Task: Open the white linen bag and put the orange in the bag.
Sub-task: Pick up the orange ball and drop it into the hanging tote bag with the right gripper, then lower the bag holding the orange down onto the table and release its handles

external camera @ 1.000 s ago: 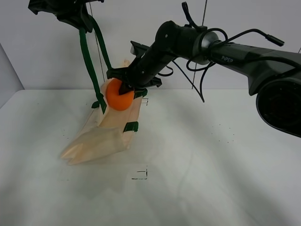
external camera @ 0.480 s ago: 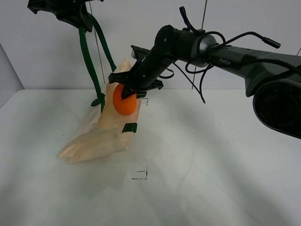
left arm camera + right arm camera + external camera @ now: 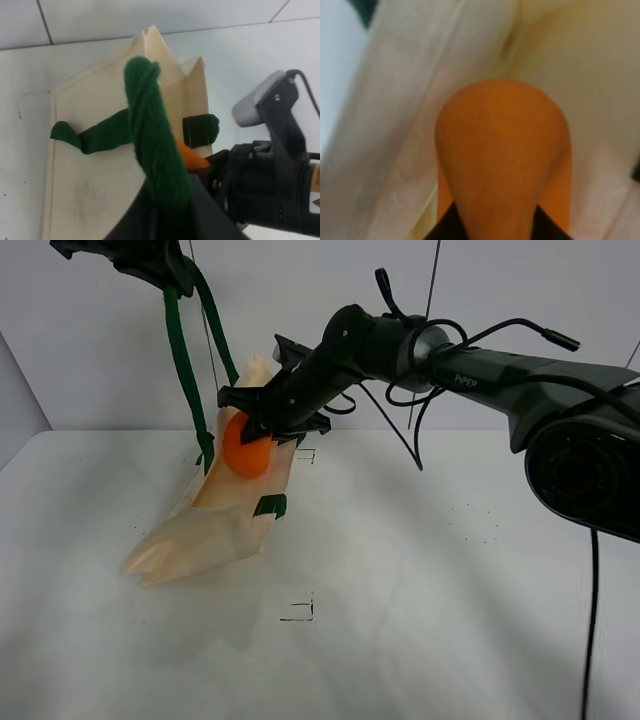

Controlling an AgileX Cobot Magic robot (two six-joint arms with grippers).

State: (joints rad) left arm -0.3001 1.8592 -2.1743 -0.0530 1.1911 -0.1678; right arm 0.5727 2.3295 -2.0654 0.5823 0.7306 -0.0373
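Right claw (image 3: 260, 430) clamps the orange (image 3: 245, 454), white linen bag (image 3: 215, 530) gaping just beneath (left claw (image 3: 163, 268) pinching its strap (image 3: 181, 360)); next, probably: lower, release.

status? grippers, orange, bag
Left gripper shut on green handle, bag mouth held up. Right gripper shut on orange, at the opening, not released. Nothing blocking.

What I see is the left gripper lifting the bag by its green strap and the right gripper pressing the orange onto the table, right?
No: the exterior high view shows the right gripper holding the orange in the air against the white linen bag, not on the table.
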